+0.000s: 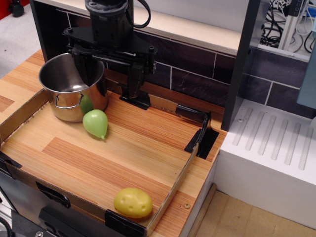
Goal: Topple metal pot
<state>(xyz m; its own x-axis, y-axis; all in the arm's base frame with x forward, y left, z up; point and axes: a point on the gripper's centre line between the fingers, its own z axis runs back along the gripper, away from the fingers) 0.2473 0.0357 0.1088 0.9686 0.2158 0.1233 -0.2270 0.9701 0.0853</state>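
Metal pot (73, 86) upright at back-left of worktop (123, 148); my claw (106, 74) spread open, one finger inside the rim, one outside; risk: pot slides instead of tipping, or falls onto green toy (96, 123) touching it.

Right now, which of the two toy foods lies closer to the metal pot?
The green toy food, right beside the metal pot. The yellow one sits far off at the front edge.

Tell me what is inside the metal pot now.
One finger of the pincer reaches down inside the metal pot. The visible inner wall looks bare; the arm hides the right part, and the bottom is not fully visible.
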